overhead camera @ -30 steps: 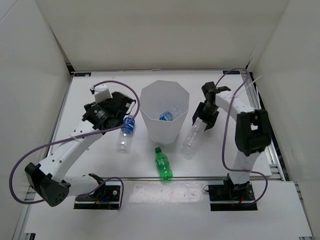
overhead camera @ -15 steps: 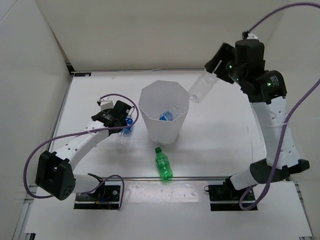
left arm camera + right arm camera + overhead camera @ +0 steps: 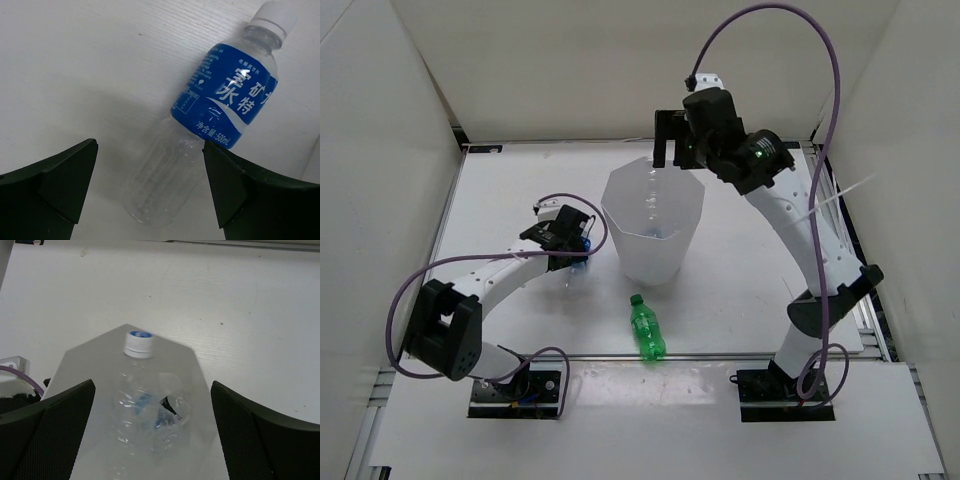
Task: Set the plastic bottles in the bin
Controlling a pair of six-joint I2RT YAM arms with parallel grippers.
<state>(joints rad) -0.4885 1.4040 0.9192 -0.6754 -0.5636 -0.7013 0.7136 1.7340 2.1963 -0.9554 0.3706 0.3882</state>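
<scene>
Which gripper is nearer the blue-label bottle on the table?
Left. The left gripper sits right over the blue-label bottle, open jaws either side of it. The right gripper is up over the bin.

The blue-labelled water bottle (image 3: 220, 97), lying between the fingers of the left pincer (image 3: 150, 147) and just ahead of them, carries white print: "宝矿力水特" and "净含量:500mL". The smaller print is illegible.

The left arm (image 3: 490, 280) and the right arm (image 3: 800, 225) are built of white links joined by black housings, and each is bolted to a black base plate (image 3: 515, 392). A purple cable (image 3: 820, 40) is run along each arm, and a green light (image 3: 757, 152) is seen on the right wrist. The left gripper (image 3: 150, 145) and right gripper (image 3: 152, 384) are fitted with dark, wedge-shaped fingers (image 3: 55, 435).
</scene>
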